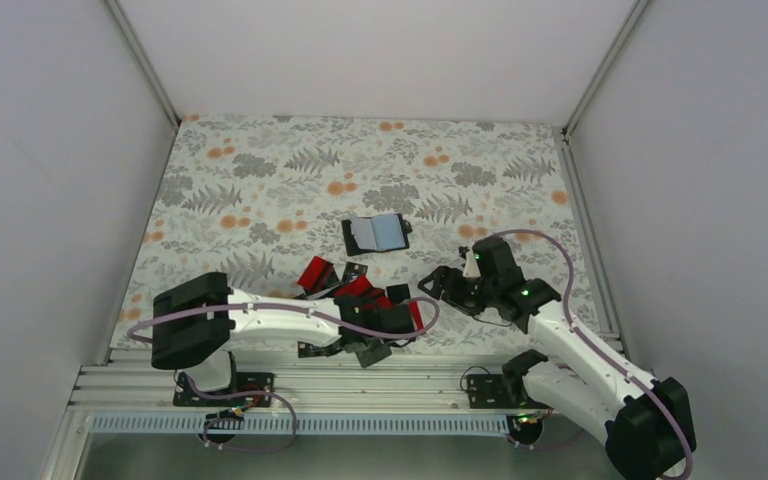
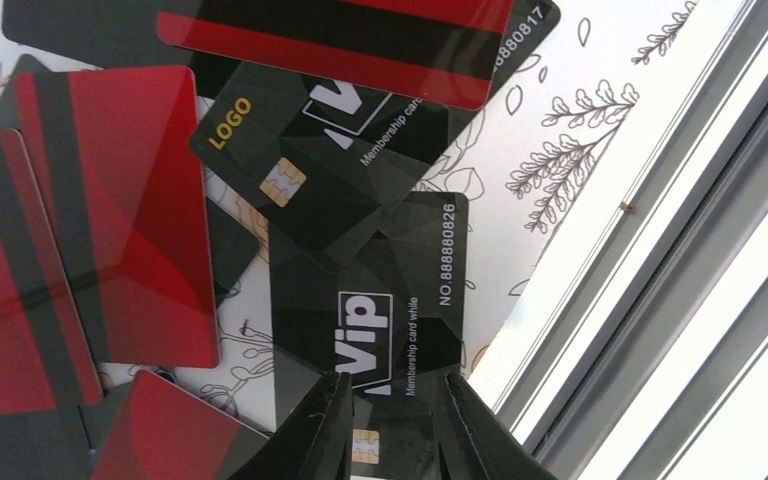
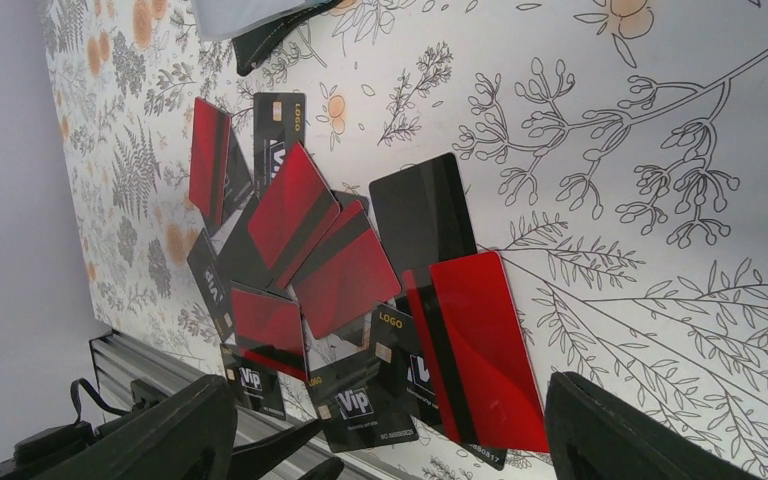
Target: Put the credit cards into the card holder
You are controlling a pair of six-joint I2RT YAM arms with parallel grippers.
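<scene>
The card holder (image 1: pixel 377 234) lies open at mid-table, light blue-grey inside; its edge shows at the top of the right wrist view (image 3: pixel 260 25). Several red and black credit cards (image 1: pixel 360 288) lie overlapping near the front edge. In the left wrist view my left gripper (image 2: pixel 397 390) is open by a narrow gap, its fingers straddling the near end of a flat black "Vip" card (image 2: pixel 380 300). A black "LOGO" card (image 2: pixel 330 170) and red cards (image 2: pixel 130 200) lie beyond it. My right gripper (image 3: pixel 390 440) is wide open and empty, hovering right of the pile (image 3: pixel 340 270); it also shows in the top view (image 1: pixel 442 285).
The metal rail (image 2: pixel 660 250) of the table's front edge runs right beside the "Vip" card. White walls enclose the floral table cloth (image 1: pixel 260 180) on three sides. The left arm (image 1: pixel 260 318) lies across the front, over the pile.
</scene>
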